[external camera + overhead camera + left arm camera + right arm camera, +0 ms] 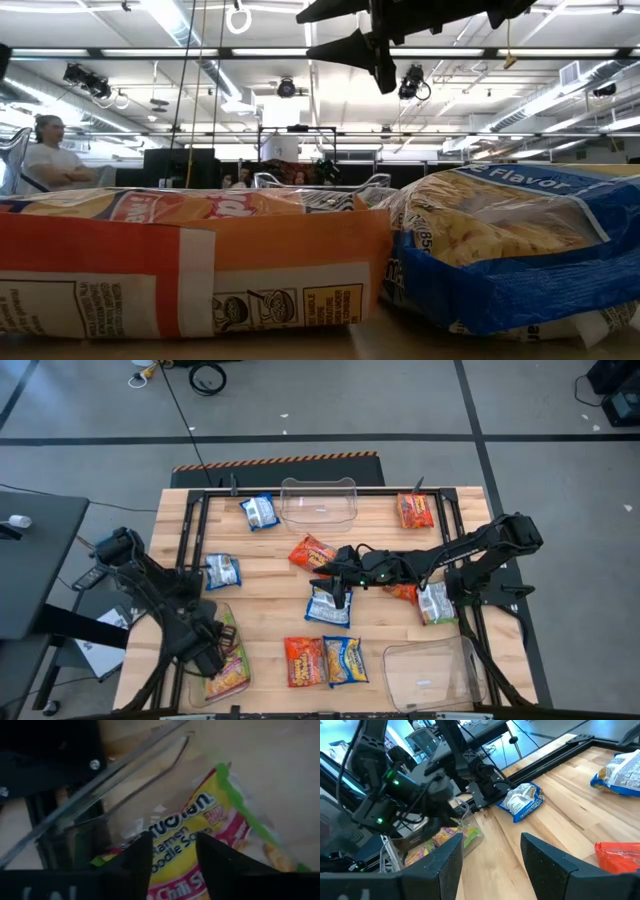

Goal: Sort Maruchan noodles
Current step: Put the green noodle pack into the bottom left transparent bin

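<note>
Though empty, right hand (330,572) (open) above blue pkt (329,605).

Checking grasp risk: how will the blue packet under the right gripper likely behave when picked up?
The blue packet looks crinkly and glossy, so probably light and somewhat slippery. Its puffed film may flex around a stiff noodle block. Right gripper hovers open above it.

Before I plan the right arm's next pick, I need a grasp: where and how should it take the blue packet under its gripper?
The blue packet lies flat, clear of its neighbours. The open right gripper should probably descend from above and pinch across its narrower width.
</note>
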Available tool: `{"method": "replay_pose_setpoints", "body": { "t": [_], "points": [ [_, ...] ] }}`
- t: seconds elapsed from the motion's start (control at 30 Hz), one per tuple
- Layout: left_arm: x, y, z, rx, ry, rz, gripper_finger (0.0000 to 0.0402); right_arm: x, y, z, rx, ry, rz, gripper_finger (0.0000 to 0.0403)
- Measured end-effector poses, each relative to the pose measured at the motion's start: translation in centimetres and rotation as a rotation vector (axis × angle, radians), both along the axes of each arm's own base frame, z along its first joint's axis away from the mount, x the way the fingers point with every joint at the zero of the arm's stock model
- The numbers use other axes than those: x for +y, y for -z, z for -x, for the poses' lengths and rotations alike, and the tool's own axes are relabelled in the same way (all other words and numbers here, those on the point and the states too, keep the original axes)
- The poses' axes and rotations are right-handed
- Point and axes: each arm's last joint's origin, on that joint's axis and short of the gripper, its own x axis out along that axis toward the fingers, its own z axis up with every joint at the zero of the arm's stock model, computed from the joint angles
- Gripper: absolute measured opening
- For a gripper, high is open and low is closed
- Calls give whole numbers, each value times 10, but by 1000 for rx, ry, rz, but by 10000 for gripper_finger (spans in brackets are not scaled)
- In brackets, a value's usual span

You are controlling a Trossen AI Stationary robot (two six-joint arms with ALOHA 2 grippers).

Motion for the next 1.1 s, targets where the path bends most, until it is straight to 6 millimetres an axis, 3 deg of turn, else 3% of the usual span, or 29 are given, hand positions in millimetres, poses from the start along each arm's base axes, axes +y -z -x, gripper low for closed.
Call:
{"method": "replay_pose_setpoints", "body": {
  "t": [0.2, 0.47, 0.63, 0.83, 0.93, 1.1],
  "points": [
    [9, 13, -5, -10, -55, -21, 197, 0, 0, 0, 1, -17, -10, 204],
    [11, 33, -13, 2, -54, -32, 193, 1, 0, 0, 3, -45, -20, 204],
    [9, 34, -14, 12, -16, 6, 140, 1, 0, 0, 3, -47, -20, 204],
    [6, 35, -12, 32, 19, 26, 15, -3, 0, -1, 3, -55, -22, 204],
    [3, 27, -12, 50, 48, 29, 9, -5, 0, -1, 4, -65, -20, 204],
    [-2, -15, -15, 75, 169, -14, 4, -9, 0, -2, 4, -60, -12, 204]
  ]
}}
